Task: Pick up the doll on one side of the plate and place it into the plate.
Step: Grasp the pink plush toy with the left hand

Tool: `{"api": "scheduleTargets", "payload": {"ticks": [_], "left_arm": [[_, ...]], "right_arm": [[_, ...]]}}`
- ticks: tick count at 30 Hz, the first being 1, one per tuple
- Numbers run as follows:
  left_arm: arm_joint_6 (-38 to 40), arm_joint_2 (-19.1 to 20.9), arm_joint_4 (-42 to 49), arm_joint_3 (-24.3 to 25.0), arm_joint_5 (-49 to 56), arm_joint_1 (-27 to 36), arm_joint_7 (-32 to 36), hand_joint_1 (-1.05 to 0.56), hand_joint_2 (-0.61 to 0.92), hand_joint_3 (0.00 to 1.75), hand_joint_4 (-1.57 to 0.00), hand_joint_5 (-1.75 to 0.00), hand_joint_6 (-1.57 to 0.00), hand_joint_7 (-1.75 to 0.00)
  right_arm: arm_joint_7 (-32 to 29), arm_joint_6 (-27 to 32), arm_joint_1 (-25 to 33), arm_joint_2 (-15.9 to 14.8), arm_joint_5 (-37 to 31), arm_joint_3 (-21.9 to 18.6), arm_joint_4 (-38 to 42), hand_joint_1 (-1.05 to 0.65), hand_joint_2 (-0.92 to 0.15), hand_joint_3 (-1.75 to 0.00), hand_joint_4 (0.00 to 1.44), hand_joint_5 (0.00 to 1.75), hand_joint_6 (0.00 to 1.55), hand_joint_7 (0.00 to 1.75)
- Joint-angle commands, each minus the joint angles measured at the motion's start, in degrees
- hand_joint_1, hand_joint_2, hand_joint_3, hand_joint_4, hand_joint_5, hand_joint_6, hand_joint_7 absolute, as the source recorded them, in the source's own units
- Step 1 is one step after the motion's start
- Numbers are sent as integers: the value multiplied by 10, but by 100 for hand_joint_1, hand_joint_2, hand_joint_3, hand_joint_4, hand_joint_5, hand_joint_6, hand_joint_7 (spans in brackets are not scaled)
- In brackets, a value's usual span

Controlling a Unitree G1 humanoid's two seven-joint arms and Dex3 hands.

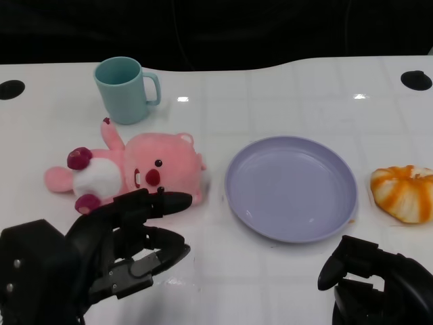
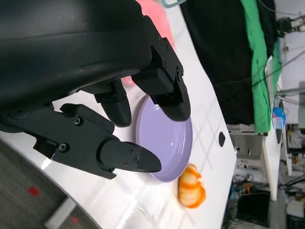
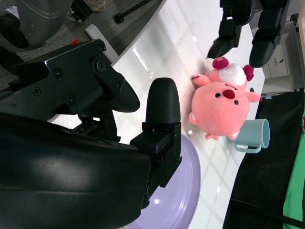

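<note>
A pink plush doll point(image 1: 139, 169) lies on its back on the white table, left of the lilac plate point(image 1: 291, 187); the right wrist view shows the same doll point(image 3: 223, 106). My left hand point(image 1: 111, 254) hovers just in front of the doll, fingers spread and holding nothing, its fingertips point(image 1: 172, 201) near the doll's lower edge. In the left wrist view those fingers point(image 2: 143, 102) frame the plate point(image 2: 174, 140). My right hand point(image 1: 382, 281) stays low at the front right, in front of the plate, fingers apart and empty.
A teal mug point(image 1: 125, 89) stands behind the doll. An orange-and-white striped object point(image 1: 404, 191) lies right of the plate. Dark round holes point(image 1: 416, 79) mark the table's far corners. Black cloth backs the table.
</note>
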Motion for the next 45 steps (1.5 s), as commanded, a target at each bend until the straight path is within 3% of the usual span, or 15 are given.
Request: {"api": "scheduleTargets", "payload": {"ticks": [1,11,28,39,45], "left_arm": [[-36,27,3,-4,37,-7,-10,-42,92,5,-28,-84,-54,-21],[-100,80,29,-3,144,-40,-18,-47,91,0,-22,-71,-48,-8],[-102,165,60,1,301,-119,-29,-56,91,0,-10,-61,-34,0],[-49,200,101,-62,470,-189,-66,-64,92,2,-1,-50,-24,0],[-30,198,164,-102,550,-236,-74,-68,92,3,0,-43,-21,0]], "right_arm": [[2,1,2,-7,4,-11,-2,-6,-67,-118,66,175,49,161],[2,8,1,-8,2,-11,-3,-6,-68,-117,65,175,48,160],[0,6,2,-8,-4,-5,1,-8,-68,-115,65,175,48,160],[6,2,4,-12,-1,-12,4,-9,-67,-115,65,175,48,160],[5,4,6,-11,-2,-11,1,-7,-69,-113,65,175,49,159]]}}
